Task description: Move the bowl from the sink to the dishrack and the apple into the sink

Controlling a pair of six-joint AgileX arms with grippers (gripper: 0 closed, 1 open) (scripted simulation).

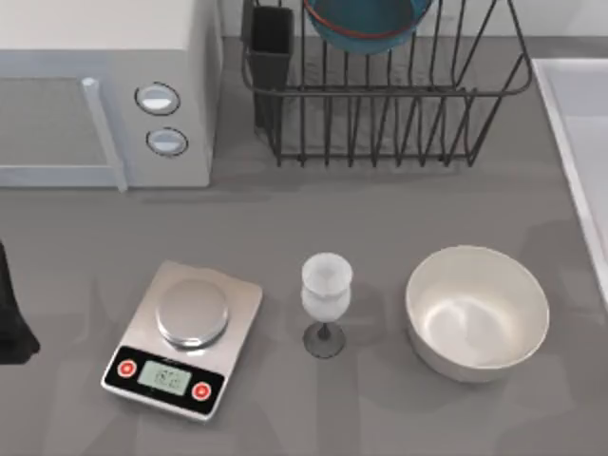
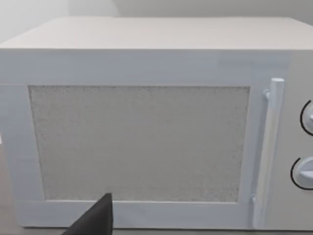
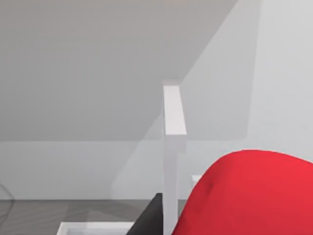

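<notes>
The teal-blue bowl (image 1: pixel 366 21) with its orange-red rim sits in the black wire dishrack (image 1: pixel 380 95) at the back of the table. In the right wrist view the red apple (image 3: pixel 249 196) looms very close, with my right gripper (image 3: pixel 205 225) shut on it and one dark finger (image 3: pixel 149 223) against its side. Below and beyond the apple lie the sink's pale rim (image 3: pixel 98 226) and a white upright post (image 3: pixel 173 147). The sink (image 1: pixel 579 142) runs along the table's right edge. My left arm (image 1: pixel 9 318) is parked at the left edge, facing the microwave.
A white microwave (image 1: pixel 104 95) (image 2: pixel 146 137) fills the back left corner. At the front stand a kitchen scale (image 1: pixel 185 337), a frosted wine glass (image 1: pixel 326 299) and a larger cream-white bowl (image 1: pixel 477 312). A dark utensil cup (image 1: pixel 271 47) stands at the rack's left corner.
</notes>
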